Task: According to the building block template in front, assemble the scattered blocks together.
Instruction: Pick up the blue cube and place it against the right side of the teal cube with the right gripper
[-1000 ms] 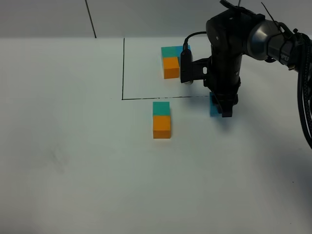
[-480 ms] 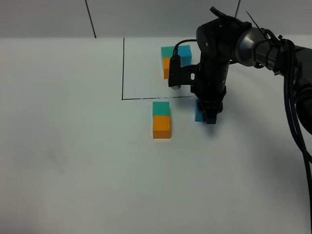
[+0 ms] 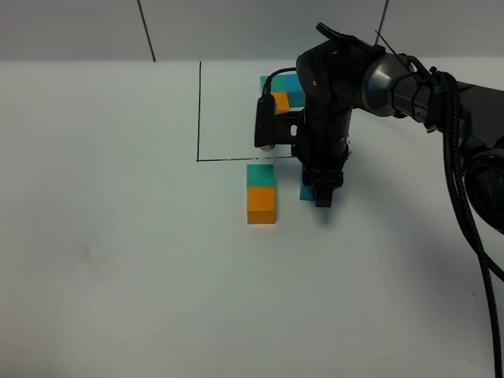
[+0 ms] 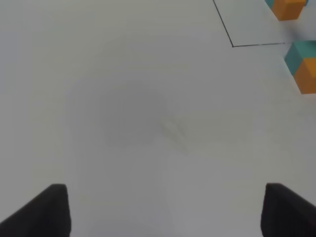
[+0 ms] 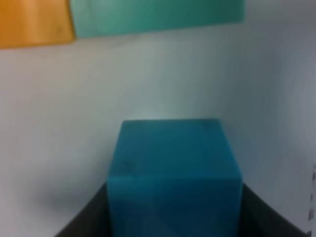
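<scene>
My right gripper (image 3: 321, 197) is shut on the blue block (image 3: 305, 189), holding it low over the table just right of the teal block (image 3: 261, 175). The teal block touches the orange block (image 3: 261, 205) in front of it. In the right wrist view the blue block (image 5: 173, 168) fills the space between the fingers, with the teal block (image 5: 158, 15) and orange block (image 5: 34, 22) beyond a small gap. The building block template (image 3: 277, 88) sits inside the black frame (image 3: 199, 110), partly hidden by the arm. My left gripper (image 4: 165, 212) stands open over bare table.
The black drawn line (image 3: 236, 159) runs just behind the teal block. In the left wrist view the teal block (image 4: 300, 53) and orange block (image 4: 308, 76) show at the picture's edge. White table (image 3: 118, 276) spreads to the left and front.
My right gripper has carried the blue block leftward, from well right of the teal block to close beside it. The left gripper has not moved.
</scene>
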You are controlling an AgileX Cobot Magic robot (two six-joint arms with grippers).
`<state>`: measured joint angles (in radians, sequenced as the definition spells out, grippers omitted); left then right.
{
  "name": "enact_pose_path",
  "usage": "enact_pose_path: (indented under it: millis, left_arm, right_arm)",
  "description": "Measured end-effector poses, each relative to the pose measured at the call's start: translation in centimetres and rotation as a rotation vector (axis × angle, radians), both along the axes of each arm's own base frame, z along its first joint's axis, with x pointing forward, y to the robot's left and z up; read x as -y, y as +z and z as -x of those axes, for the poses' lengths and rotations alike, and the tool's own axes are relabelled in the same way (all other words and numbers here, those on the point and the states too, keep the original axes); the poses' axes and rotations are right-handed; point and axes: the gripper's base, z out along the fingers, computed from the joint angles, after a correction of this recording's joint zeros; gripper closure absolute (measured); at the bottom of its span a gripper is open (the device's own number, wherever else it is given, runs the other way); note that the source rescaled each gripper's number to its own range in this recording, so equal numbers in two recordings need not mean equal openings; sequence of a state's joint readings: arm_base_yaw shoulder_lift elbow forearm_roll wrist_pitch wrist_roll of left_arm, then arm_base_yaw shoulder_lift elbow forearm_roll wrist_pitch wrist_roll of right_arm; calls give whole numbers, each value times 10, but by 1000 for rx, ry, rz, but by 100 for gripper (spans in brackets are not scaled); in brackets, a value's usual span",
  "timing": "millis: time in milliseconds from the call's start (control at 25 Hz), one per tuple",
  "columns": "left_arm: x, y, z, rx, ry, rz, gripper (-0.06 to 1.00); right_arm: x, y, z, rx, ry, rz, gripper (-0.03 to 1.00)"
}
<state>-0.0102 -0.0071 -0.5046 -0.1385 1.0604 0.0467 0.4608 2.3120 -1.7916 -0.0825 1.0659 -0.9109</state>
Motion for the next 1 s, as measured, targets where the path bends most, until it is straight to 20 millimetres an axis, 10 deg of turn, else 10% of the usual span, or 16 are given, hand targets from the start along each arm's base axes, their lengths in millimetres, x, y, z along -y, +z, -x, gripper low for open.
enact_pose_path:
  millis: [1000]
  left_arm:
    - [0,0,0,0,0,0,22]
  right_arm:
    - [-20,1,4,49,36,-45,97]
